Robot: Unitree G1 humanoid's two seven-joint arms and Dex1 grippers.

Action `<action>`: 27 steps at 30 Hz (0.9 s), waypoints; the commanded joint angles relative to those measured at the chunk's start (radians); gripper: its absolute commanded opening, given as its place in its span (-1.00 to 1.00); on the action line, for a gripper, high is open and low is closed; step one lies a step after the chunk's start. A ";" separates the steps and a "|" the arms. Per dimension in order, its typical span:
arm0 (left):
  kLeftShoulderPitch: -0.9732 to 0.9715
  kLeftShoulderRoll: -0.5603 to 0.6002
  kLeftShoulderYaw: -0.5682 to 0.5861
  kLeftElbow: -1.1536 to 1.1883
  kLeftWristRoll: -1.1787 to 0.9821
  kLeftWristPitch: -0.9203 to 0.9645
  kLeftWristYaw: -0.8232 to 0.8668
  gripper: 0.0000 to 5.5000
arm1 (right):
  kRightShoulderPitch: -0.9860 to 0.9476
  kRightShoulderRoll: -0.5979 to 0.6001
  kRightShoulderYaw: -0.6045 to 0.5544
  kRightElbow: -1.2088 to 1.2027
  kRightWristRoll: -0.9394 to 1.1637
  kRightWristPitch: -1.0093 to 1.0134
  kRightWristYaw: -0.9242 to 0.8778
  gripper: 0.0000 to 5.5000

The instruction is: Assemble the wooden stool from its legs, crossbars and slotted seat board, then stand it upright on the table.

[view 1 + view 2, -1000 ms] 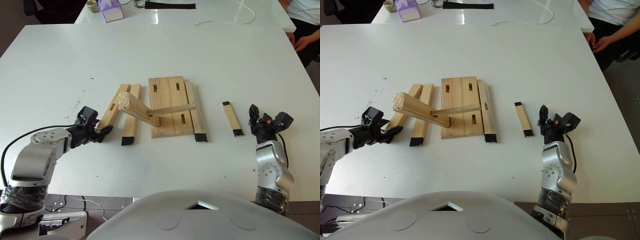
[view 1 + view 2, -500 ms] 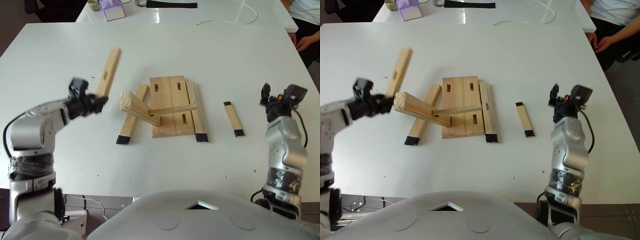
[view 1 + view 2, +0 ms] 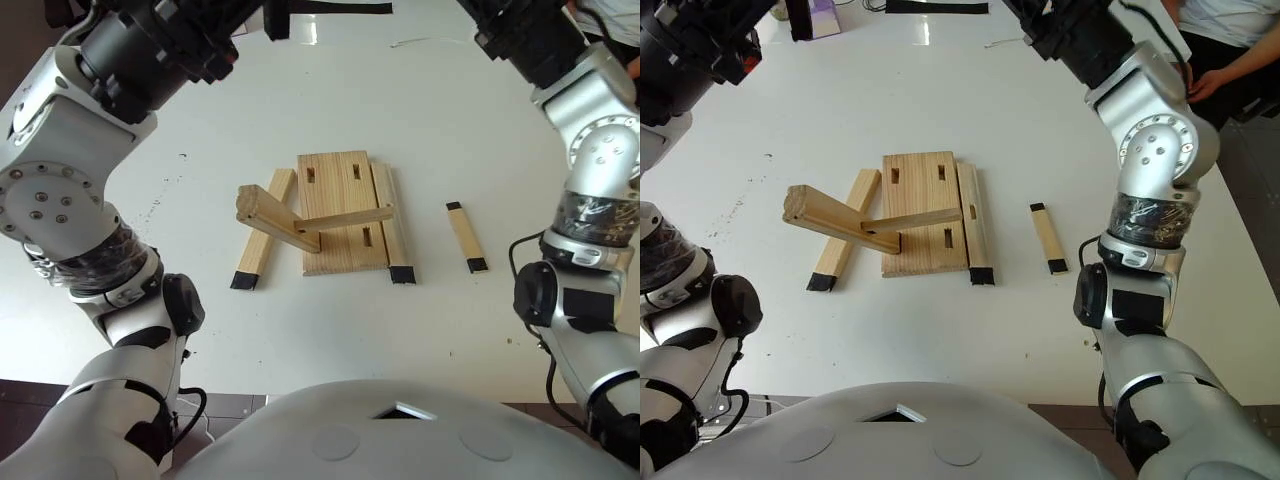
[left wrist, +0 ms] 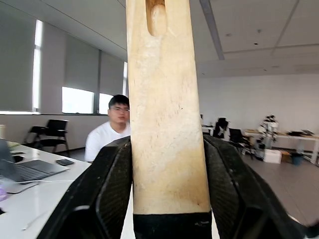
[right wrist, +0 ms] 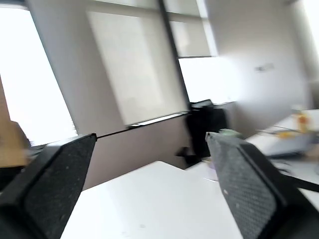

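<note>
The left gripper (image 4: 167, 149) is clamped on a leg (image 4: 163, 74); its two black fingers (image 4: 112, 189) press the sides of the wood just above the black cap, and a slot shows near the leg's other end; that arm stands high over the table (image 3: 400, 110), beyond the seat board (image 3: 343, 212) and to its left. The right gripper (image 5: 149, 144) has its pads (image 5: 55, 174) spread wide with nothing between them; its arm is up high too, beyond the board and to its right.

The board lies flat on the table with its four slots facing up. A second leg (image 3: 392, 225) lies along the board's right edge, touching it; its black cap pokes just past the board's near edge. A third leg (image 3: 258, 232) lies flat just left of the board, at a slant; its far end is close to the board's left edge and its capped near end sits farther out. A fourth leg (image 3: 275, 217) is tilted; its lower end rests at the board's near left corner and its upper end is lifted out to the left, over the third leg. A crossbar (image 3: 350, 216) runs from the fourth leg across the board and ends at the board's right edge. A short bar (image 3: 466, 238), black at both ends, lies flat well to the right of the board, roughly parallel to its side and touching nothing.
</note>
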 commanded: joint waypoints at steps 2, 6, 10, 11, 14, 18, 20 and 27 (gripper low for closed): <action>0.021 0.173 -0.130 0.044 0.062 -0.017 -0.279 -0.26 | -0.052 -0.153 -0.019 -0.008 0.174 0.173 0.186 0.80; 0.035 0.233 -0.185 0.068 0.108 -0.058 -0.412 -0.26 | -0.117 -0.204 0.001 0.058 0.207 0.250 0.227 0.82; 0.048 0.266 -0.225 0.080 0.161 -0.097 -0.472 -0.26 | -0.189 -0.223 0.014 0.091 0.232 0.308 0.257 0.82; 0.051 0.272 -0.231 0.085 0.174 -0.106 -0.482 -0.26 | -0.198 -0.225 0.013 0.085 0.242 0.321 0.258 0.82; 0.062 0.282 -0.237 0.100 0.197 -0.127 -0.504 -0.26 | -0.207 -0.227 0.013 0.049 0.257 0.342 0.262 0.82; 0.071 0.280 -0.253 0.107 0.227 -0.148 -0.517 -0.26 | -0.206 -0.211 0.009 0.022 0.287 0.358 0.229 0.82; 0.080 0.280 -0.260 0.103 0.237 -0.155 -0.522 -0.26 | -0.208 -0.204 0.010 0.025 0.295 0.363 0.212 0.82; 0.125 0.286 -0.269 0.081 0.251 -0.165 -0.528 -0.26 | -0.217 -0.182 0.053 0.031 0.269 0.354 0.199 0.63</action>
